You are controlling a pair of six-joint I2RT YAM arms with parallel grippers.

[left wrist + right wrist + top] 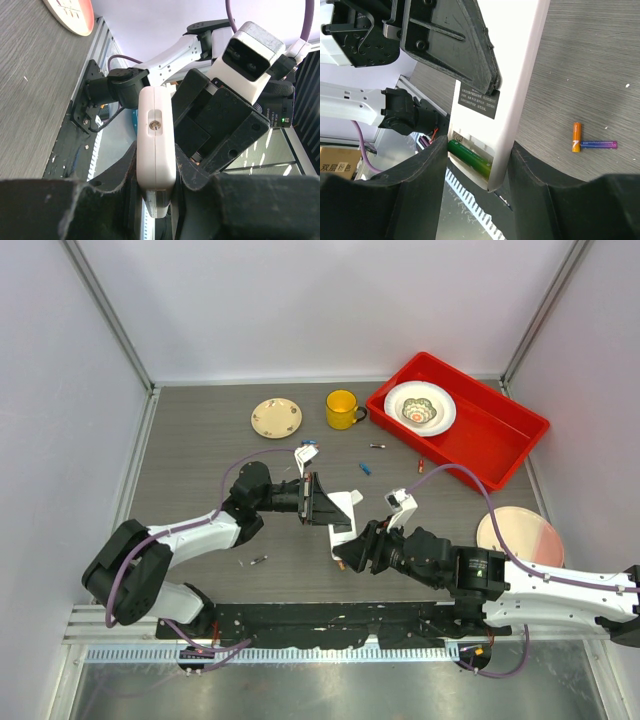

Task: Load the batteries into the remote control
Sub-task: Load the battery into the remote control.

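We have the left end effector (157,170) clamped on the remote (156,135), right end effector (479,144) straddling its open end, grip we cannot tell, green battery (469,158) seated inside

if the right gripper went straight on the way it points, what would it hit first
The remote control: it lies between the right gripper's fingers. Sliding on along it, the gripper would probably meet the left gripper that holds the remote.
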